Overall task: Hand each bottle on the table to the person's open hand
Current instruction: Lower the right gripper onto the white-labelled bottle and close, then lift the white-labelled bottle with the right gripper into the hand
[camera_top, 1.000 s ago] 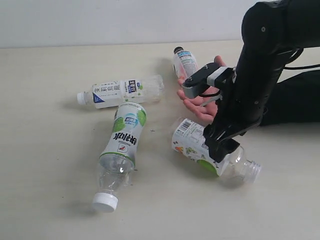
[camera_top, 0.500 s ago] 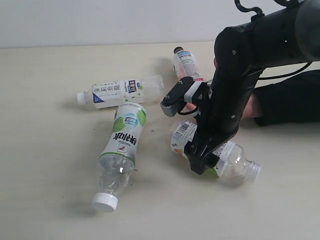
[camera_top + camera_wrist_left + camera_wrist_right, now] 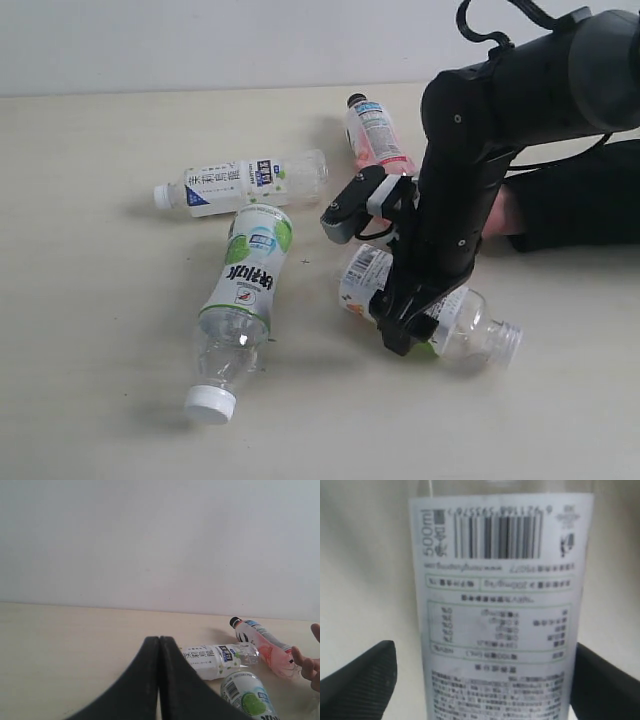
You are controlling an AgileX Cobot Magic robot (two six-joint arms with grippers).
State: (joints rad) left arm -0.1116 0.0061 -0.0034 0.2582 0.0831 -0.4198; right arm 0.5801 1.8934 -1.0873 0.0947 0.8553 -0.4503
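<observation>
The barcode-labelled bottle [image 3: 362, 272] lies on the table [image 3: 100, 330] with no cap on its neck. My right gripper [image 3: 404, 327] is open and low over it, one finger on each side of its body. In the right wrist view the gripper [image 3: 485, 649] has the label [image 3: 500, 605] filling the gap between the fingers. The white-green bottle [image 3: 247, 270], the white-blue bottle [image 3: 240, 183] and the pink black-capped bottle [image 3: 375, 135] lie on their sides. The person's hand [image 3: 503, 215] is mostly hidden behind my right arm. My left gripper [image 3: 159, 645] is shut and empty.
The black-sleeved forearm [image 3: 580, 205] rests along the table's right side. In the left wrist view, fingertips of the hand [image 3: 306, 665] show beside the pink bottle [image 3: 265, 642] and the white-blue bottle [image 3: 215, 659].
My right arm has swung left and down, away from above the hand. Its open fingers now straddle the barcode bottle, which has shifted slightly. The other bottles have not moved.
</observation>
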